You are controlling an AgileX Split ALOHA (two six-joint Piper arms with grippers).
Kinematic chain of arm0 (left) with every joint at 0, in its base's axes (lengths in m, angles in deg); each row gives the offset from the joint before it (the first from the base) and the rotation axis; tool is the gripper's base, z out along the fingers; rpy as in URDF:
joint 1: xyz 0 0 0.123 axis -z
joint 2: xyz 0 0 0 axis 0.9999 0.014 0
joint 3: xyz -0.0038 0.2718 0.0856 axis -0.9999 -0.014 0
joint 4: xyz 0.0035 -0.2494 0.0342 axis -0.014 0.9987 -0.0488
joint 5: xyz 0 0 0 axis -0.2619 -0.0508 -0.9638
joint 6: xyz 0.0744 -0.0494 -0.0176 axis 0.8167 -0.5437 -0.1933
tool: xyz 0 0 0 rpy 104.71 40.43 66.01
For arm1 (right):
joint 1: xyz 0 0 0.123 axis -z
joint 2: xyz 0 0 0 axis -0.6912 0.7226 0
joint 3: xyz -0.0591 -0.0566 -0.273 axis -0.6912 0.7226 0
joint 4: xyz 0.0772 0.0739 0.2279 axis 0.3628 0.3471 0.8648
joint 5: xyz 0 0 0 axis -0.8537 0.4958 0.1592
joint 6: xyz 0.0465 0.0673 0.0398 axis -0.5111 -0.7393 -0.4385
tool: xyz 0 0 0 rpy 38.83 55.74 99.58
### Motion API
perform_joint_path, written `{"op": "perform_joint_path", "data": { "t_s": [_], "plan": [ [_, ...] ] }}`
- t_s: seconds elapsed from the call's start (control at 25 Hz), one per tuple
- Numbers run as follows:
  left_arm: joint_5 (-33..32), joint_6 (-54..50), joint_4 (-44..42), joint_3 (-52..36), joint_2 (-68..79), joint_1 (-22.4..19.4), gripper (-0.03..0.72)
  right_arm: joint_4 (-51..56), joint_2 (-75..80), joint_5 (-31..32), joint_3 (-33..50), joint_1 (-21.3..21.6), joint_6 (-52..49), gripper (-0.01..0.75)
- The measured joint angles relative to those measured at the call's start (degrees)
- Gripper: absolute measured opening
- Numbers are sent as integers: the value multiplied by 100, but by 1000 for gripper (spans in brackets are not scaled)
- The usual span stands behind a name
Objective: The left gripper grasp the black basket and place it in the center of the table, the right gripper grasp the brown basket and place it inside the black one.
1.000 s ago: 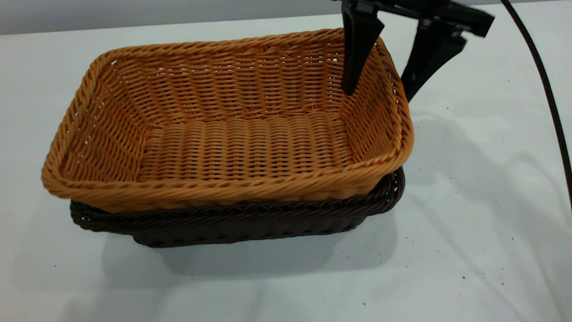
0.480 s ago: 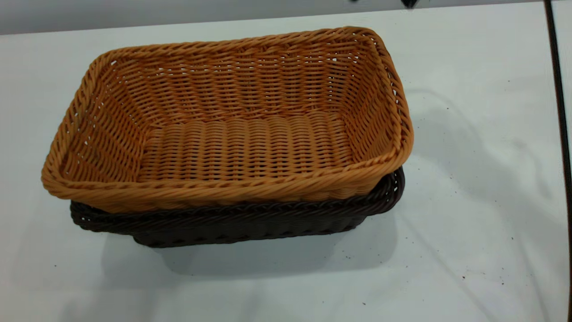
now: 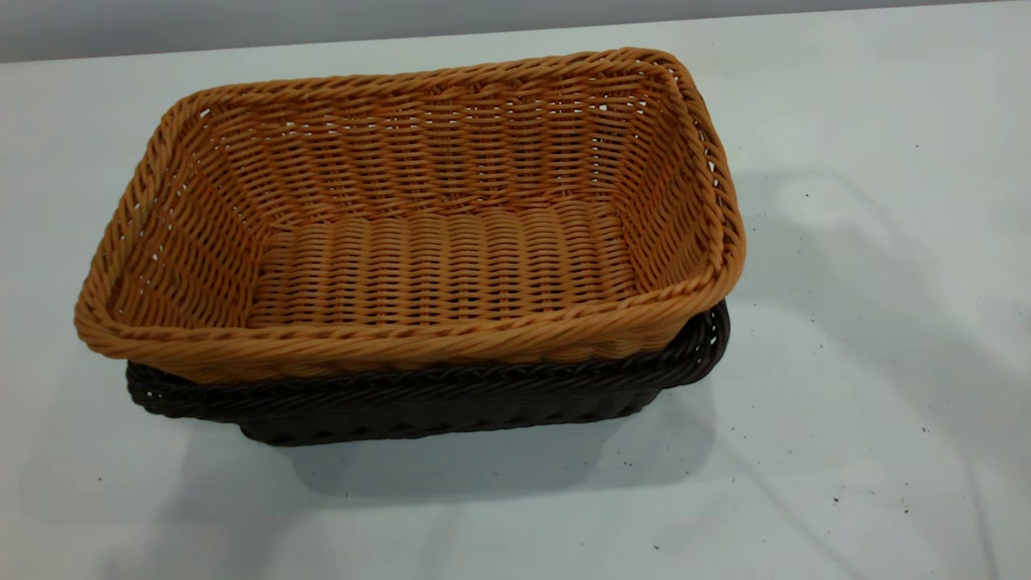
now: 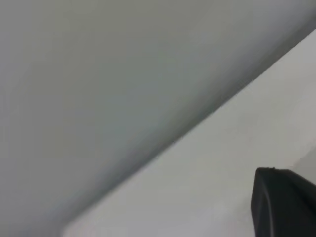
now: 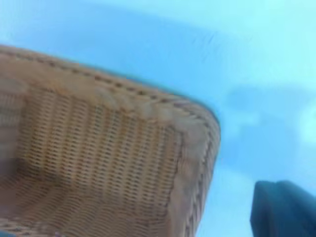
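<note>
The brown basket (image 3: 419,225) sits nested inside the black basket (image 3: 451,399) near the middle of the table (image 3: 870,387). Only the black basket's rim and lower front wall show under it. Neither gripper shows in the exterior view. In the left wrist view one black finger (image 4: 284,205) of my left gripper stands off to the side over bare table, holding nothing. In the right wrist view one finger (image 5: 284,210) of my right gripper hangs clear beside a corner of the brown basket (image 5: 108,148), well above it, holding nothing.
The tabletop around the baskets is plain white-grey with tiny dark specks (image 3: 838,499). A grey wall (image 3: 242,20) runs along the table's far edge.
My right gripper, open astride the brown basket's far right rim one second ago, has lifted up out of the exterior view. Its cable at the right edge has gone too. The baskets have not moved.
</note>
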Motion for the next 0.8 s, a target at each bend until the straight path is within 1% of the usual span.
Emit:
{"op": "perform_joint_path", "data": {
  "t_s": [0.2, 0.28, 0.48, 0.64, 0.8],
  "plan": [
    [-909, -225, 487, 451, -57, 0, -1, 1, -1128, 2, 78, 0, 171, 2],
    [-1090, -225, 692, 461, -147, 0, -1, 132, -1621, 2, 301, 0, 171, 1],
    [-1098, -206, 1484, 440, -580, 0, -1, 130, -3060, 2, 1133, 0, 276, 1],
    [-1091, 79, 2360, 361, -1020, 0, -1, 98, -4251, 7, 1968, 0, 352, 1],
    [-1079, 293, 3054, -103, -1592, 0, -1, 87, -5487, 7, 2812, 0, 443, 1]
  ]
}}
